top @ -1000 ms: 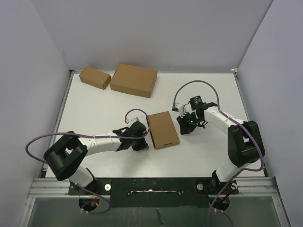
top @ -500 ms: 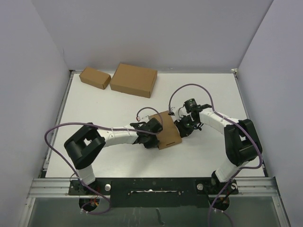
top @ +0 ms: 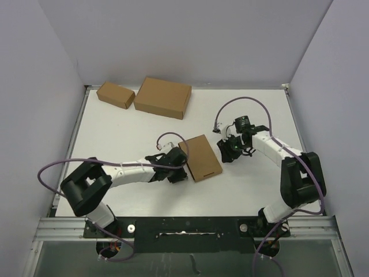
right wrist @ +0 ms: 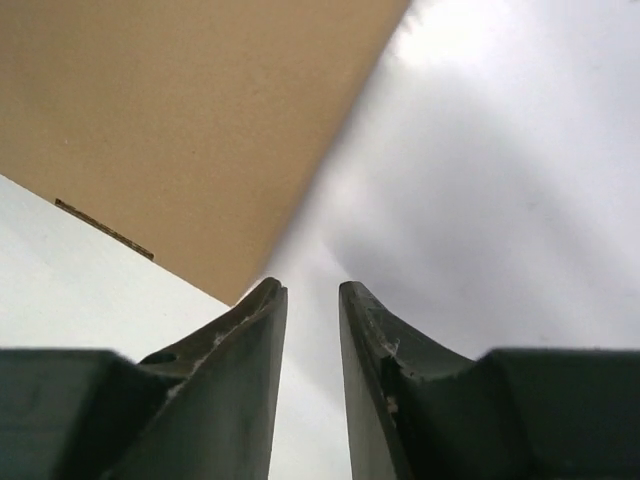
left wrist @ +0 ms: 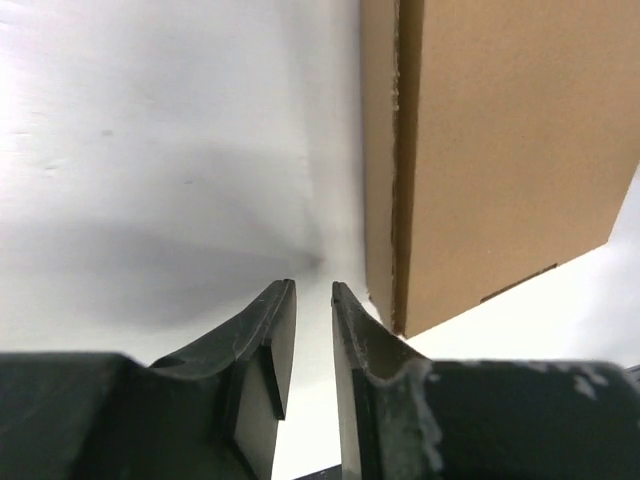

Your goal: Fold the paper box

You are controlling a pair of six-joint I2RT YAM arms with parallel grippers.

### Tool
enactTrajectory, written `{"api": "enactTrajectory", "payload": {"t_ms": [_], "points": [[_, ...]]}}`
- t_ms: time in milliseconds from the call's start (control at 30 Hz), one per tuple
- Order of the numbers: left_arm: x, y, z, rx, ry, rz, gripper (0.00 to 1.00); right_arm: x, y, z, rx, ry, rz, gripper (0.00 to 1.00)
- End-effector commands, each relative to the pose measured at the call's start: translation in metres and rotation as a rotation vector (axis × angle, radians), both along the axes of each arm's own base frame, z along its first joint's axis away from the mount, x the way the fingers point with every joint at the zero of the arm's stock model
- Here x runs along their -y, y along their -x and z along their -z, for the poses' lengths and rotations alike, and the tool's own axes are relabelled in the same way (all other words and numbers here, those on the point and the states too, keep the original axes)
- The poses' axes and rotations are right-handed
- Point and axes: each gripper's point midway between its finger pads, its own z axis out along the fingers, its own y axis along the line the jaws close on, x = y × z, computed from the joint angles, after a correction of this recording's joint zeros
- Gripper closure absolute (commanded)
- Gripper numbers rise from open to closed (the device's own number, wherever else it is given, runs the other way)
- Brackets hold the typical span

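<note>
The paper box lies flat and closed on the white table, a shallow brown mailer with a tuck slot near its front edge. My left gripper sits just off the box's left front corner, its jaws a narrow gap apart with nothing between them. In the left wrist view the box fills the upper right, beyond the gripper. My right gripper hangs just right of the box, jaws slightly parted and empty. The right wrist view has the box at upper left, clear of the gripper.
Against the back wall at the left stand a small brown cardboard box and a larger thick one. Purple cables loop above both arms. Walls close in the table on three sides.
Half a second ago both grippers were pressed in against the box's sides. Both have since drawn back from it, and their jaws have parted a little.
</note>
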Motion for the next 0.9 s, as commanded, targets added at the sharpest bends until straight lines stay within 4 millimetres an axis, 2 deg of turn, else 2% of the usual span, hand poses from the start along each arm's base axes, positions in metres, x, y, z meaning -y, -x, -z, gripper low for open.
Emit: {"api": "enactTrajectory", "payload": {"t_ms": [0,100,167,233,267,300,367,433,500,700,767,867], "points": [[-0.014,-0.020,-0.050,0.199,0.060,0.007,0.76,-0.003,-0.031,-0.050,0.194,-0.077,0.000,0.67],[-0.037,-0.025,-0.068,0.302,-0.002,0.026,0.60,-0.008,-0.041,-0.068,0.245,-0.119,-0.024,0.52],[-0.050,-0.029,-0.079,0.381,-0.027,0.058,0.47,-0.018,-0.046,-0.081,0.253,-0.186,-0.041,0.30],[-0.054,-0.033,-0.094,0.470,-0.007,0.097,0.32,-0.030,-0.049,-0.089,0.194,-0.304,-0.024,0.17],[-0.055,-0.035,-0.101,0.511,0.024,0.115,0.18,-0.039,-0.049,-0.093,0.134,-0.396,-0.026,0.15],[-0.053,-0.037,-0.109,0.553,0.075,0.135,0.10,-0.043,-0.052,-0.095,0.081,-0.455,-0.024,0.15],[-0.055,-0.042,-0.120,0.604,0.208,0.137,0.03,-0.044,-0.057,-0.084,-0.020,-0.521,-0.002,0.15],[-0.058,-0.042,-0.125,0.606,0.320,0.121,0.03,-0.044,-0.059,-0.071,-0.069,-0.532,0.020,0.15],[-0.061,-0.041,-0.123,0.592,0.347,0.122,0.02,-0.046,-0.059,-0.059,-0.121,-0.540,0.051,0.17],[-0.056,-0.045,-0.107,0.525,0.394,0.071,0.08,-0.048,-0.053,-0.026,-0.289,-0.544,0.121,0.31],[-0.052,-0.050,-0.099,0.486,0.405,0.049,0.20,-0.049,-0.052,-0.020,-0.317,-0.539,0.140,0.33],[-0.056,-0.068,-0.084,0.429,0.363,0.012,0.49,-0.048,-0.051,-0.012,-0.343,-0.529,0.156,0.36]]}}
